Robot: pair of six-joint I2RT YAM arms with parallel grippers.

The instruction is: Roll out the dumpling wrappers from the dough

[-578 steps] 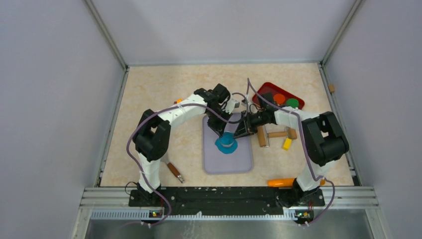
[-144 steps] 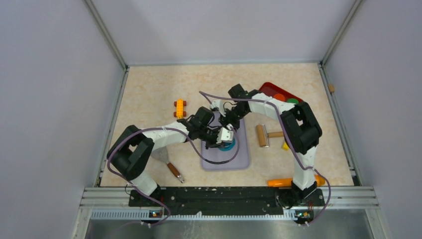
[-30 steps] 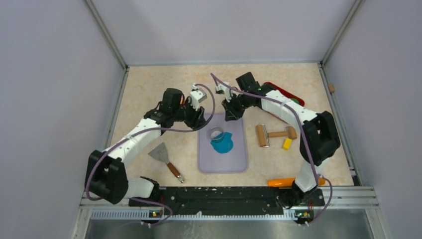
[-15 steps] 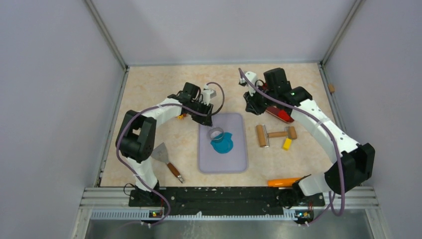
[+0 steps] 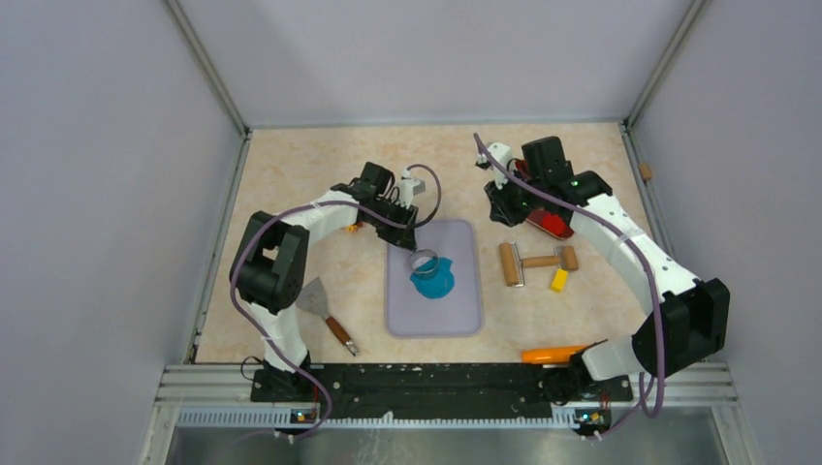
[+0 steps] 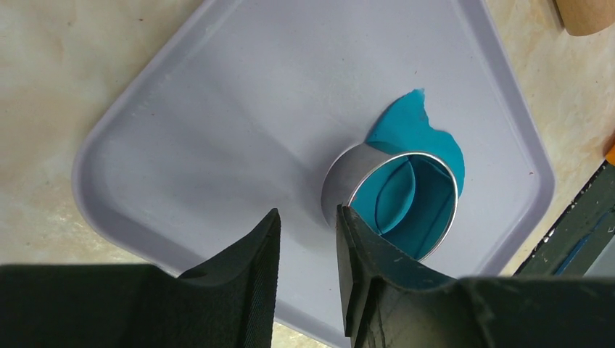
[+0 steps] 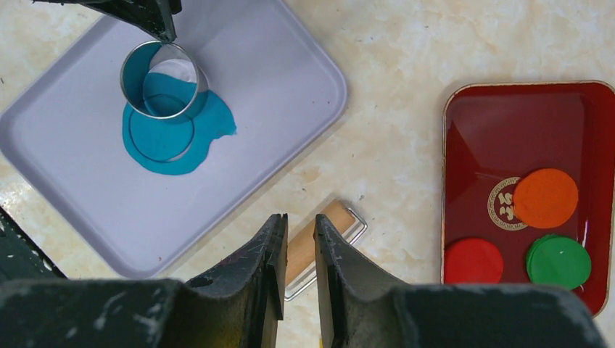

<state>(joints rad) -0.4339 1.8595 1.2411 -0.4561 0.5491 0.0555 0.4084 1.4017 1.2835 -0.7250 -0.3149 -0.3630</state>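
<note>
The teal dough (image 5: 436, 284) (image 7: 214, 123) lies flattened on the lavender mat (image 5: 456, 310) (image 6: 239, 109). A metal ring cutter (image 5: 423, 260) (image 6: 341, 185) stands on the dough's far edge. A round cut line marks one wrapper-sized disc (image 7: 161, 138) inside the patch. My left gripper (image 5: 415, 244) (image 6: 307, 212) hovers open at the cutter's rim, one fingertip (image 6: 344, 217) just beside the ring wall, nothing between the jaws. My right gripper (image 5: 502, 205) (image 7: 299, 217) hangs off to the right near the red tray, its jaws a narrow gap apart and empty.
A wooden roller (image 5: 511, 263) (image 7: 337, 216) lies right of the mat beside a yellow block (image 5: 559, 280). The red tray (image 7: 522, 123) holds orange (image 7: 545, 198), red (image 7: 473, 261) and green (image 7: 558, 262) discs. A scraper (image 5: 315, 298) lies left of the mat.
My left gripper moved right and down to the cutter's rim while its jaws narrowed. My right arm swung from the mat's far edge to above the red tray.
</note>
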